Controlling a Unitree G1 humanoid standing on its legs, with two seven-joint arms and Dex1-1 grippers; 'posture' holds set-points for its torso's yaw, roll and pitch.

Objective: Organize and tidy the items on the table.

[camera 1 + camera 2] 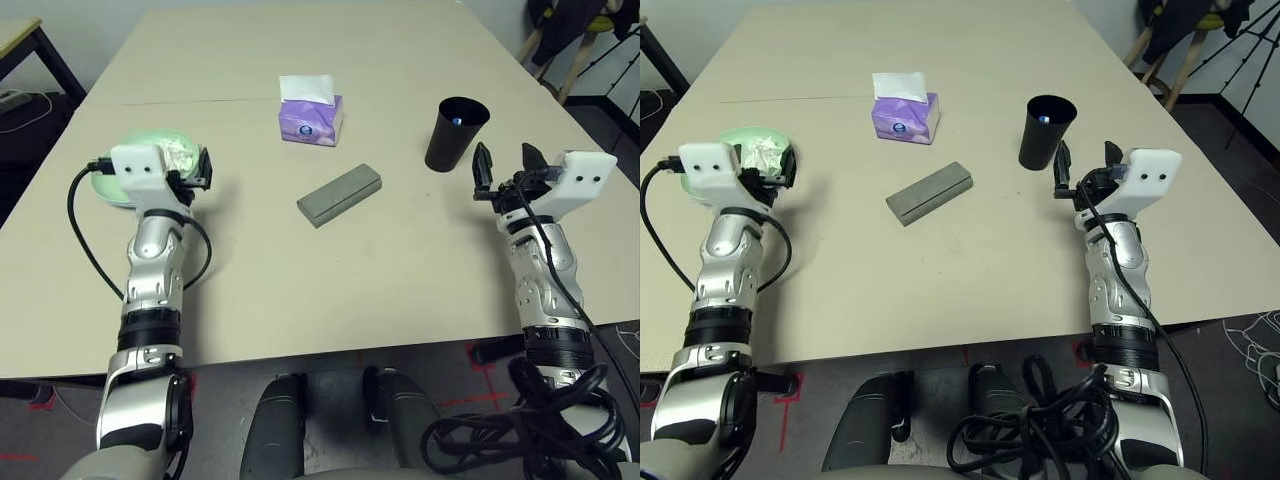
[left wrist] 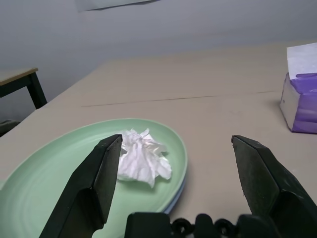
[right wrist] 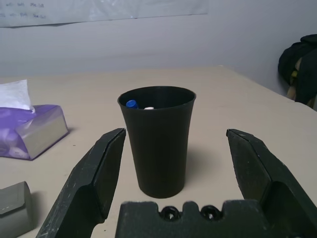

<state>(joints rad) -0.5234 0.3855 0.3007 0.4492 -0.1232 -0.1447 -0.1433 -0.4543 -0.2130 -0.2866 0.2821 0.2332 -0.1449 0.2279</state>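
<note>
Beige tabletop (image 1: 400,270) looks mostly sorted. Your left hand (image 2: 176,186) is wide open and empty, facing the crumpled tissue (image 2: 141,157) on the green plate (image 2: 54,173), stacked on a blue one. Right hand (image 3: 173,183), also spread and empty, frames the upright black cup (image 3: 158,141) with pen tips inside. Grey case (image 1: 339,194) lies mid-table, near the purple tissue box (image 1: 311,118).

A light beige surface (image 1: 300,270) carried stacked green and blue plates (image 2: 59,173) at left, a purple tissue box (image 1: 311,119) farther back, a grey glasses case (image 1: 339,194) at centre and a black cup (image 1: 456,133) at right.
</note>
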